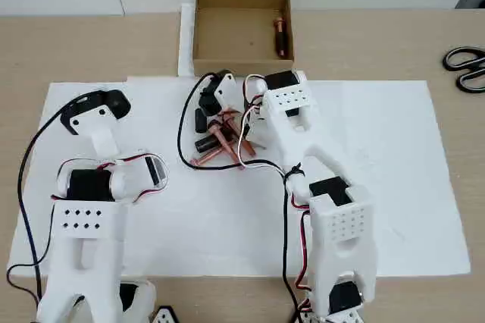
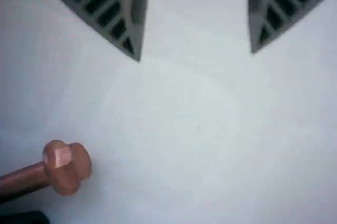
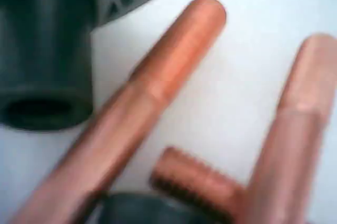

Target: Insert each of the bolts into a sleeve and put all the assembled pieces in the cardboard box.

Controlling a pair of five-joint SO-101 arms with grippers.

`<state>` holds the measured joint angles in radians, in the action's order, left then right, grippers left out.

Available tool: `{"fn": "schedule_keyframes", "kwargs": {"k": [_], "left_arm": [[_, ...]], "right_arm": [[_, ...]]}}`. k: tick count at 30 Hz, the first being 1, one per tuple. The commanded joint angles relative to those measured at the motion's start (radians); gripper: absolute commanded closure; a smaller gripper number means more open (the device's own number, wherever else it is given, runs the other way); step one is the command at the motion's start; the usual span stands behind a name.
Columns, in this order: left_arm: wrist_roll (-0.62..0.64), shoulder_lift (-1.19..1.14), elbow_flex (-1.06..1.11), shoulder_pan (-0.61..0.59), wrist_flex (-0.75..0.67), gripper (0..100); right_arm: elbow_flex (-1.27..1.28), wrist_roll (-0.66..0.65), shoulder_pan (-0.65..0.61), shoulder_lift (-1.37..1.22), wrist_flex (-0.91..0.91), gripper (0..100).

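Several copper bolts [image 1: 225,139] and black sleeves [image 1: 204,142] lie in a heap on the white sheet, just in front of the cardboard box [image 1: 203,35]. One assembled copper piece [image 1: 280,35] rests inside the box by its right wall. My right gripper [image 1: 214,105] is down at the heap's far side. Close under it I see a black sleeve [image 3: 45,71] and long copper bolts [image 3: 152,82], one showing its thread [image 3: 189,174]. My left gripper [image 2: 195,56] hovers open over bare paper at the left [image 1: 95,111], with a bolt head [image 2: 66,166] nearby.
White paper [image 1: 379,156] covers most of the wooden table. Scissors [image 1: 466,65] lie at the far right edge. Black cables [image 1: 186,152] loop from the right arm around the heap.
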<state>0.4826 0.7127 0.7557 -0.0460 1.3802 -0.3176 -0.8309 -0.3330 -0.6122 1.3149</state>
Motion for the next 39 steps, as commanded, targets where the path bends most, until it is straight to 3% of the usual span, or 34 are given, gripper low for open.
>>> {"fn": "schedule_keyframes", "kwargs": {"k": [1, 11, 24, 39], "left_arm": [[0.005, 0.009, -0.005, 0.0, -0.003, 87], [0.005, 0.009, -0.005, 0.002, -0.003, 87], [0.005, 0.009, -0.005, 0.003, -0.002, 87], [0.005, 0.009, -0.005, 0.003, -0.003, 87]], "right_arm": [[0.003, 0.041, 0.031, 0.013, 0.045, 88.0], [0.003, 0.041, 0.022, 0.196, 0.05, 67.7], [0.003, 0.043, -0.081, 0.153, 0.022, 67.4], [0.003, 0.043, -0.084, 0.05, -0.039, 67.4]]}}
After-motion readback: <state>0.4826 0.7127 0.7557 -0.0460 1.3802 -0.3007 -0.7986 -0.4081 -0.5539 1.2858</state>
